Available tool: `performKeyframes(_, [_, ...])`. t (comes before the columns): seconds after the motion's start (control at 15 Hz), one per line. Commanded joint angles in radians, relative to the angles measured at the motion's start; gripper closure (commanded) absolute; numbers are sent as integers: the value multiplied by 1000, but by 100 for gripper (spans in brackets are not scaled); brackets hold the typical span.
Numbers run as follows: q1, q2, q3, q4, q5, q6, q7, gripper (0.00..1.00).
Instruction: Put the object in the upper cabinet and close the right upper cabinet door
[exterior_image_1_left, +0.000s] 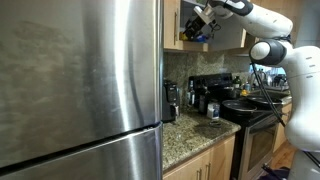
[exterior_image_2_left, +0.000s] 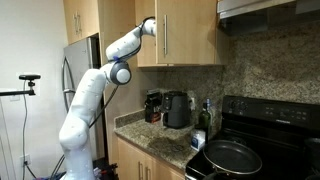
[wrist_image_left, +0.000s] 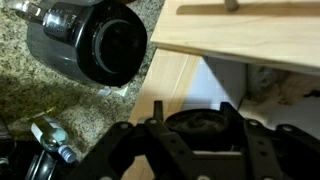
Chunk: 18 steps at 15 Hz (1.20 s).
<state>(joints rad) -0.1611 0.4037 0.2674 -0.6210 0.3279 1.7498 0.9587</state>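
— While the arm reaches up at the upper cabinet (exterior_image_2_left: 195, 40), where's the object (wrist_image_left: 204, 124)?
— Between the jaws, which are clamped on it — dark, round, probably hard and light.
— Slippery?
— Likely smooth; grip across its middle, set it down gently inside.

In an exterior view the camera sits tight beside the fridge (exterior_image_1_left: 80, 80), facing along the counter (exterior_image_1_left: 185, 135) toward the stove (exterior_image_1_left: 250, 115). In an exterior view from the stove end, farther back, it faces the arm (exterior_image_2_left: 100, 90). These 2 share counter, stove and upper cabinet (exterior_image_2_left: 190, 30). The wrist view looks steeply down, close, onto the counter.
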Motion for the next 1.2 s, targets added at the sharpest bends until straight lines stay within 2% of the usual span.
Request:
performKeyframes(0.0, [-60,-7,61,96,126,-108,-134,67])
performKeyframes(0.13, [-81,10,84,122,209,-143,-141,67])
performKeyframes(0.2, [-49,-15,49,81,152,-102,-107,42])
performKeyframes(0.33, [-64,-12,61,91,184,-119,-115,42])
performKeyframes(0.4, [-66,-9,64,92,187,-119,-118,67])
performKeyframes(0.47, [-99,7,103,105,261,-187,-149,67])
performKeyframes(0.53, [-117,31,124,121,317,-207,-159,67])
performKeyframes(0.6, [-71,103,66,235,376,-268,-145,67])
performKeyframes(0.93, [-97,182,85,248,629,-352,-101,67])
performKeyframes(1.13, [-53,191,9,240,605,-281,-29,67])
